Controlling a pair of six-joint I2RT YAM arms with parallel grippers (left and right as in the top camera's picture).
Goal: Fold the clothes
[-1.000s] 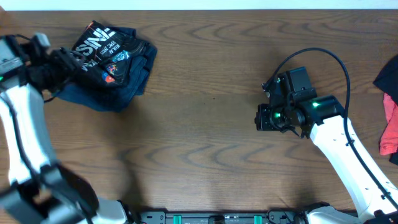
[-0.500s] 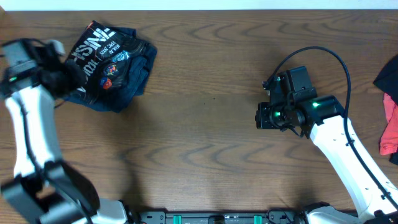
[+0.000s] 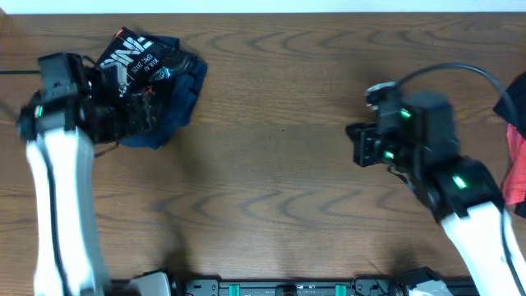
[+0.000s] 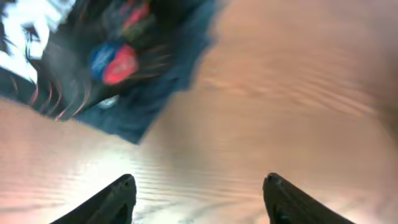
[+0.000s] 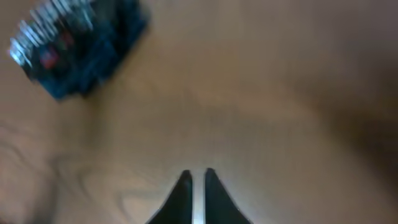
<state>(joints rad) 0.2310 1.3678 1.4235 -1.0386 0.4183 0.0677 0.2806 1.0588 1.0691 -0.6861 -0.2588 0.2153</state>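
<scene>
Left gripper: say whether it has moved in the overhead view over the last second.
Yes. The left gripper has swung rightward. It was beside the left edge of the black shirt, which has stayed put, and it now sits over the shirt's lower-left part.

The overhead camera looks straight down on the whole wooden surface [image 3: 279,164], with the arm bases at the near edge. The left wrist camera sits low and close, peering past the left gripper [image 4: 199,190] at the clothes [image 4: 68,68] just ahead. The right wrist camera, looking past the right gripper [image 5: 196,186], sees the same clothes from well across the surface, at the far left.
</scene>
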